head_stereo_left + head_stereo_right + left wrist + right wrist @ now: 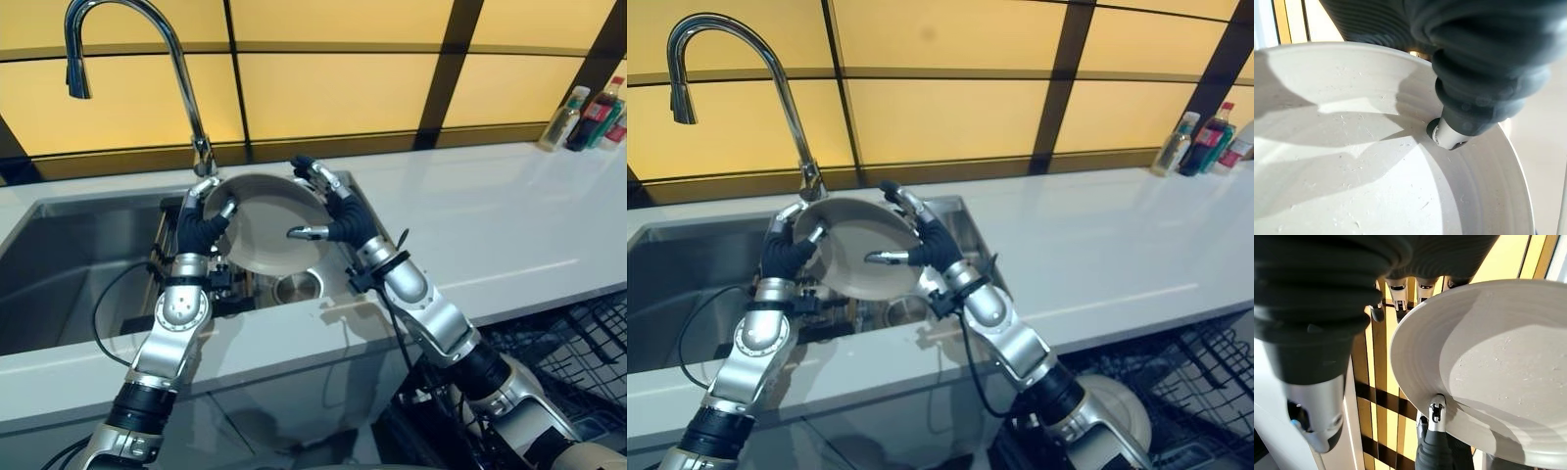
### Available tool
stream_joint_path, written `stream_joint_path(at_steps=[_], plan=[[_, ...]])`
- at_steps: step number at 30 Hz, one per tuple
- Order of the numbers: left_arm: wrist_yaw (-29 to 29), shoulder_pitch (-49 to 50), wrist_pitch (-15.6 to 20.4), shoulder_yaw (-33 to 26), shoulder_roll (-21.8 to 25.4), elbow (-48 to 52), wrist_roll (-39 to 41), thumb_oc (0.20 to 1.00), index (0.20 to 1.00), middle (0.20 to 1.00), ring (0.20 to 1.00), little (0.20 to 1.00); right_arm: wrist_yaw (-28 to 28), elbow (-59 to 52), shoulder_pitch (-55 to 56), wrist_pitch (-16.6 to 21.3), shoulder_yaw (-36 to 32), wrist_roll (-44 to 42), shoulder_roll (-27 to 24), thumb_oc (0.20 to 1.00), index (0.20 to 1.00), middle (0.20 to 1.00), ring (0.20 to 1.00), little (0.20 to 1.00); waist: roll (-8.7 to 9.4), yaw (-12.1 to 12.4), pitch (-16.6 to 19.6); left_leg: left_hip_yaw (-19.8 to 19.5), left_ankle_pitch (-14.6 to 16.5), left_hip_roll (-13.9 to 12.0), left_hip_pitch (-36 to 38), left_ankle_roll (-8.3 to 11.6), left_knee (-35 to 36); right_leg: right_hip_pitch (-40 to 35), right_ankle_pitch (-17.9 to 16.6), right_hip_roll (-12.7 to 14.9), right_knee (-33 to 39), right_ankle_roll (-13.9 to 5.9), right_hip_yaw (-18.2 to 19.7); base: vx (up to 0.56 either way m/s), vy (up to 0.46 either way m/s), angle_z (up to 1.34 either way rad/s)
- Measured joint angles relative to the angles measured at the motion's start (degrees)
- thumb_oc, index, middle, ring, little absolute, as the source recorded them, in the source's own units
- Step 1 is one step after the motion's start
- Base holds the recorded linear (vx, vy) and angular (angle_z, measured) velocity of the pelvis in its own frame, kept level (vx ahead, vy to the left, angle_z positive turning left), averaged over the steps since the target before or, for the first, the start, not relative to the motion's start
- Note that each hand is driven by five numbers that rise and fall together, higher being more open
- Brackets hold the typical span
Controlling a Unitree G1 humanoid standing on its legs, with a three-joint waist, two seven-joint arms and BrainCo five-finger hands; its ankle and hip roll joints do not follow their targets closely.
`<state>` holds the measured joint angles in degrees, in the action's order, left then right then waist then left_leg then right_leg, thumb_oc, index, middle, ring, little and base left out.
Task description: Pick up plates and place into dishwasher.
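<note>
Left hand seemingly gripping plate, right hand open at its edge, over sink

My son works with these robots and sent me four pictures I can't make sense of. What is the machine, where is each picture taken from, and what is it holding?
It is a humanoid robot at a kitchen sink. Two pictures come from cameras in its head, looking down; the other two from cameras on its wrists, very close up. Its left hand grips a pale plate by one edge, its right hand open at the opposite edge, above the sink basin, below the faucet. Bottles stand at the far right of the white counter. A dishwasher rack shows at the lower right, with another plate nearby.
</note>
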<state>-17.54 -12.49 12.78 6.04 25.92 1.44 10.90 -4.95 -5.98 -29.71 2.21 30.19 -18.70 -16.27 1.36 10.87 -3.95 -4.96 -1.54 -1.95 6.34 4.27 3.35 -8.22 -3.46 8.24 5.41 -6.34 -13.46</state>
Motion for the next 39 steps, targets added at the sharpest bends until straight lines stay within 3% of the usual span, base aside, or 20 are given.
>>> stream_joint_path(at_steps=[5, 6, 9, 10, 21, 39], plan=[[-0.44, -0.17, 0.00, 0.46, -0.19, 0.01, -0.11, 0.200, 0.200, 0.200, 0.200, 0.200, -0.50, 0.23, 0.00, -3.08, 0.37, -0.25, -0.46, 1.000, 1.000, 1.000, 1.000, 1.000, 0.03, 1.06, -0.03, 0.02, 0.00, 0.00, 0.05, 0.00, -0.09, -0.06, -0.01, -0.01, -0.13, 0.01, 0.02, 0.00, 0.000, 0.00], [-0.60, -0.18, -0.10, 0.61, -0.16, 0.02, -0.11, 0.200, 0.200, 0.200, 0.200, 0.200, -0.58, 0.69, 0.00, -4.53, 0.69, -1.34, -0.55, 0.947, 0.947, 0.947, 0.947, 0.947, 0.08, 1.10, -0.05, 0.00, 0.00, 0.00, 0.05, 0.00, -0.11, -0.09, -0.01, 0.00, -0.14, 0.01, 0.00, 0.00, 0.000, 0.00], [-1.06, -0.17, -0.83, 0.88, -0.10, 0.01, -0.12, 0.200, 0.200, 0.200, 0.200, 0.200, -0.92, 3.23, 0.01, -7.95, 1.92, -5.21, -0.50, 0.526, 0.526, 0.526, 0.526, 0.526, 0.50, 1.18, -0.35, -0.11, 0.00, 0.00, 0.02, 0.00, -0.21, -0.18, 0.00, -0.01, -0.15, 0.01, -0.15, 0.00, 0.000, 0.00], [-1.32, -0.17, -1.04, 1.11, 0.12, 0.01, -0.12, 0.200, 0.200, 0.200, 0.200, 0.200, -1.09, 3.71, 0.01, -8.70, 1.95, -5.87, -0.49, 0.200, 0.200, 0.200, 0.200, 0.200, 0.75, 1.20, -0.51, -0.14, 0.00, 0.00, 0.00, 0.00, -0.22, -0.19, 0.00, -0.01, -0.16, 0.01, -0.17, 0.00, 0.000, 0.00], [-1.48, -0.17, -1.92, 3.57, 0.21, 0.00, -0.64, 0.200, 0.200, 0.200, 0.200, 0.200, -2.71, 5.14, -0.73, -12.67, 1.73, -7.00, -0.41, 0.200, 0.200, 0.200, 0.200, 0.200, 1.51, 1.19, -0.79, -0.46, 0.00, 0.06, 0.10, 0.00, -0.34, -0.57, 0.02, 0.03, -0.17, 0.04, -0.50, 0.00, 0.000, 0.00], [-2.05, -0.16, -2.09, 3.57, 0.05, -0.02, -0.63, 0.200, 0.200, 0.200, 0.200, 0.200, -2.33, 5.15, -1.57, -13.74, 1.71, -7.00, -0.94, 0.200, 0.200, 0.200, 0.200, 0.200, 2.98, 1.10, -1.16, -0.26, 0.02, 0.05, 0.10, 0.01, -0.55, -0.50, -0.03, 0.02, -0.17, 0.10, -0.28, -0.02, 0.001, -0.01]])
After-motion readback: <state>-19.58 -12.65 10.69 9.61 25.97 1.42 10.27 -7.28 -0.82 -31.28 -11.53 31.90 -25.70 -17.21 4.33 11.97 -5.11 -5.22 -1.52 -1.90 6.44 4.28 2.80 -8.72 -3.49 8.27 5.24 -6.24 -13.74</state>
